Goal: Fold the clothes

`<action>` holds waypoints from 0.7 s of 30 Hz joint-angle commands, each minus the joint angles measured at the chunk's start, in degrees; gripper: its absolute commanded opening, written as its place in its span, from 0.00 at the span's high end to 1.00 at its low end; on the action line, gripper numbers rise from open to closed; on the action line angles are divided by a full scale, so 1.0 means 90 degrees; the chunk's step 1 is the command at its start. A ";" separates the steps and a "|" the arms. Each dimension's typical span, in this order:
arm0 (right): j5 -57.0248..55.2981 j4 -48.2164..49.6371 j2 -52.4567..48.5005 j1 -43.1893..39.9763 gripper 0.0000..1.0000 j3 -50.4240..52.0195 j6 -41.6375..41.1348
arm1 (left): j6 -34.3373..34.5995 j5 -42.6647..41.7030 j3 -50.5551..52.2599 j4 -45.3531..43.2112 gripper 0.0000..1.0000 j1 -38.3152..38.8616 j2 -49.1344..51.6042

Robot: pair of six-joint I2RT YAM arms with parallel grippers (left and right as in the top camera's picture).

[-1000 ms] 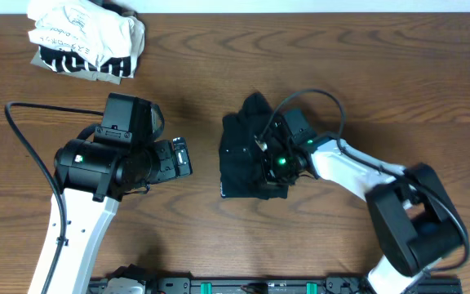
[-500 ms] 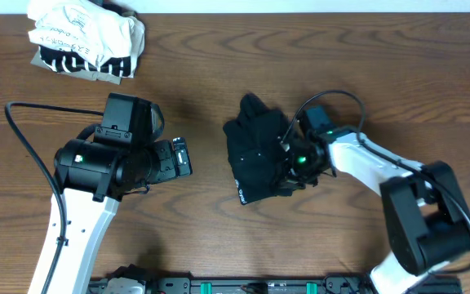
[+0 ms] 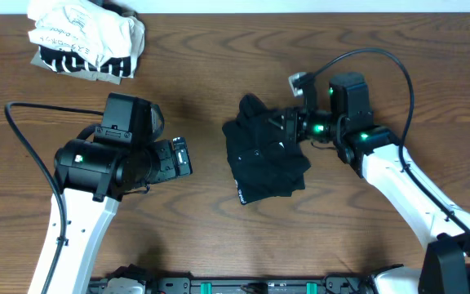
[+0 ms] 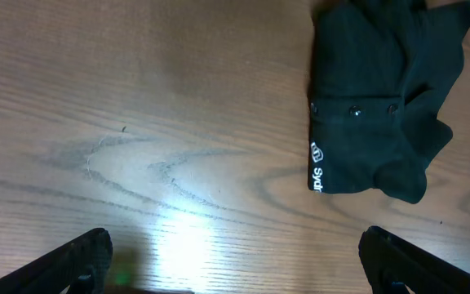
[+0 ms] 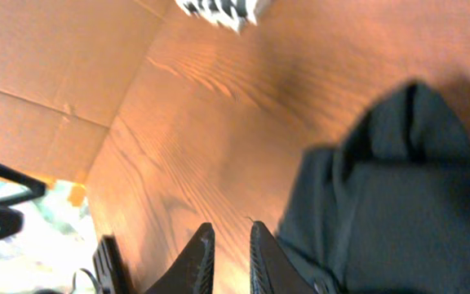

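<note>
The clothes, a black shirt [image 3: 263,159], lie folded into a small rumpled bundle at the table's middle. In the left wrist view the shirt [image 4: 374,106] shows a white logo at its lower left corner. My right gripper [image 3: 290,126] hovers over the bundle's upper right edge. Its fingers [image 5: 229,233] stand a narrow gap apart with only wood between them, and the shirt [image 5: 398,196] lies just to their right. My left gripper [image 3: 184,157] rests left of the shirt, well apart from it, with its jaws [image 4: 235,245] wide open and empty.
A white folded bundle with black lettering [image 3: 84,41] sits at the table's far left corner; its edge [image 5: 219,8] shows at the top of the right wrist view. Cardboard stands beyond the table edge in that view.
My right gripper has let go of the shirt, drawn back to the upper right and parted its fingers slightly. The shirt shifted a little right and turned. The left arm stayed still.
</note>
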State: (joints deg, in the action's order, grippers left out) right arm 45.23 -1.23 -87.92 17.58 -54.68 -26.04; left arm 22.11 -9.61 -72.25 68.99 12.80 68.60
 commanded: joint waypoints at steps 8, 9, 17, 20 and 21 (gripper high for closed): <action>0.0192 0.2200 -0.1783 -0.0017 0.85 0.0000 -0.1256 | -0.0017 0.0102 -0.0019 -0.0029 0.02 -0.0027 0.0032; 0.0194 0.2334 -0.1994 -0.0017 0.85 -0.0002 -0.1263 | -0.0017 0.0104 -0.0019 -0.0029 0.02 -0.0027 0.0032; -0.0058 0.3082 -0.3439 -0.0177 0.83 -0.0005 -0.1389 | -0.0015 0.0100 -0.0015 -0.0029 0.02 -0.0027 0.0034; -0.0141 0.3116 -0.3568 -0.0333 0.85 -0.0005 -0.1389 | -0.0017 0.0097 0.0015 -0.0027 0.02 -0.0022 0.0061; -0.0100 0.3138 -0.3551 -0.0384 0.85 -0.0005 -0.1413 | -0.0017 0.0097 0.0034 -0.0027 0.02 -0.0019 0.0073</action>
State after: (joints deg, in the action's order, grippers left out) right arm 45.63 26.74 -119.11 15.88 -54.68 -38.17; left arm 22.13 -9.63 -72.23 68.60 12.80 68.77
